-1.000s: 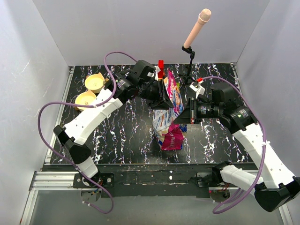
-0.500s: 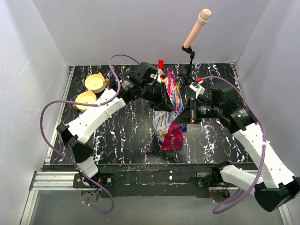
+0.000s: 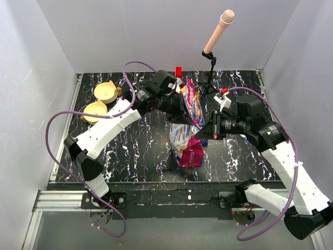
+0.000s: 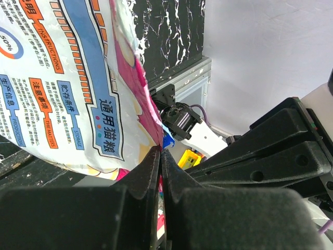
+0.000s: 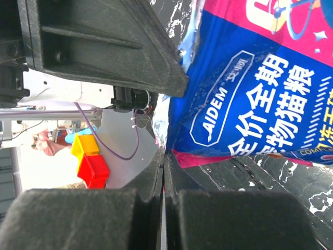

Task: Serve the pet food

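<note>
Foil bag [image 3: 183, 139] is slick; my left tool [image 4: 160, 154] and right tool [image 5: 163, 156] each pinch an edge; a slip could drop it.

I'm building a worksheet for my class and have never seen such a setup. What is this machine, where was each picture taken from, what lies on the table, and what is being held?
It is a robot: two white arms bolted at the near edge of a black marbled table, each ending in a two-finger claw. One picture comes from a fixed camera above and behind the arms; the other two from a camera on each wrist, so the dark shapes there are that claw's own fingers. On the table sit two tan bowls and a microphone on a stand. The left claw and right claw each pinch an edge of a glossy pet food bag between them.
</note>
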Controlling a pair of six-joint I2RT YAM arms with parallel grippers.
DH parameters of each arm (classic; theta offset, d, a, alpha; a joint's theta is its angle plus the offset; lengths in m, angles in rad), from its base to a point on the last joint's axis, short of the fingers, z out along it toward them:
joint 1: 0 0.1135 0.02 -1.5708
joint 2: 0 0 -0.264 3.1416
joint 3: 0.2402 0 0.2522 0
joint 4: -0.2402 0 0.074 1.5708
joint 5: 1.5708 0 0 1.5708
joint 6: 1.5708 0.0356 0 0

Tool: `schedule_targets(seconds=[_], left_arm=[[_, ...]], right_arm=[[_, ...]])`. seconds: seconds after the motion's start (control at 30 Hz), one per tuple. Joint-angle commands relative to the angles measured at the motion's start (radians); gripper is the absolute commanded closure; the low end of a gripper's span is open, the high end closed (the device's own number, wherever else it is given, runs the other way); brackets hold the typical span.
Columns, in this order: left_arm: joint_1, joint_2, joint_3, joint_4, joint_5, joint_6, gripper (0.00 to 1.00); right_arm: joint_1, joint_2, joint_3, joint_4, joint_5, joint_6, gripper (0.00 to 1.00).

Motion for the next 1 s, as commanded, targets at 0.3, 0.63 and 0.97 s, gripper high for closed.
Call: schedule_targets(seconds=[0.3, 0.63, 0.97], left_arm=[[0.019, -0.189, -0.157, 0.165, -0.074, -0.006, 1.0], [0.02, -0.136, -0.111, 0.097, -0.006, 0.018, 0.79], [0.022, -0.142, -0.152, 0.146, 0.049, 0.001, 0.62]], right_arm=[[-0.126, -0.057, -0.183, 0.106, -0.122, 0.032, 0.99], [-0.22, -0.011, -0.223, 0.186, -0.264, 0.141, 0.99], [-0.214, 0.003, -0.167, 0.16, -0.254, 0.125, 0.99]])
